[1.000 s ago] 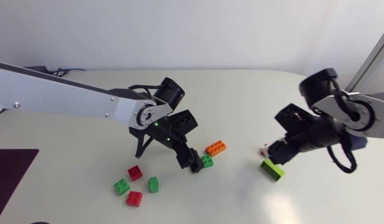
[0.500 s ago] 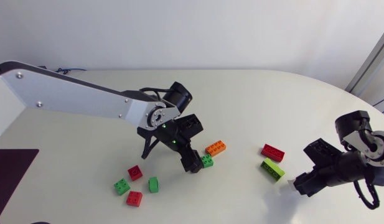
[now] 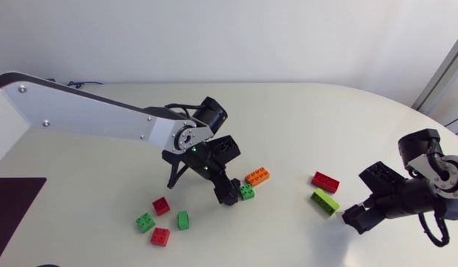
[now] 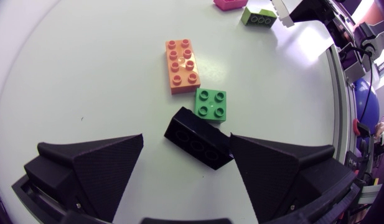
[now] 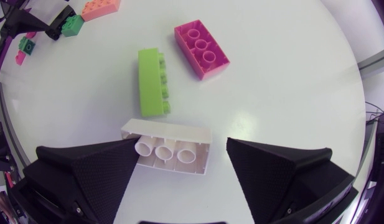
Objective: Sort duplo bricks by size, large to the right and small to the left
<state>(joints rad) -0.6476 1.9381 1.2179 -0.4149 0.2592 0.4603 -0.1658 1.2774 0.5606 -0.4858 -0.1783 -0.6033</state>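
The left tool (image 4: 187,142) stands apart, a black brick (image 4: 201,149) between its fingers, just beside a small green brick (image 4: 211,103) and an orange brick (image 4: 182,65). The right tool (image 5: 182,143) is also apart, around a white brick (image 5: 173,152) lying on its side near a lime brick (image 5: 151,82) and a pink brick (image 5: 201,51) on the table (image 5: 291,81).

The widest lane on the desk (image 3: 303,119) runs between the orange brick (image 3: 257,176) and the red brick (image 3: 326,182) — bare from near edge to far. The left arm (image 3: 102,122) slants in from the far left to the middle and bars that side. Around the left gripper (image 3: 229,198) it is tight: a black brick (image 4: 198,146) lies inside its wide spread, a green brick (image 4: 211,104) just beyond it, the orange one close behind. Near left, four small bricks (image 3: 161,206) sit close — narrow gaps only. On the right, a white brick (image 5: 167,146) fills the spread of the right gripper (image 3: 355,220), with a lime brick (image 3: 324,201) just ahead.
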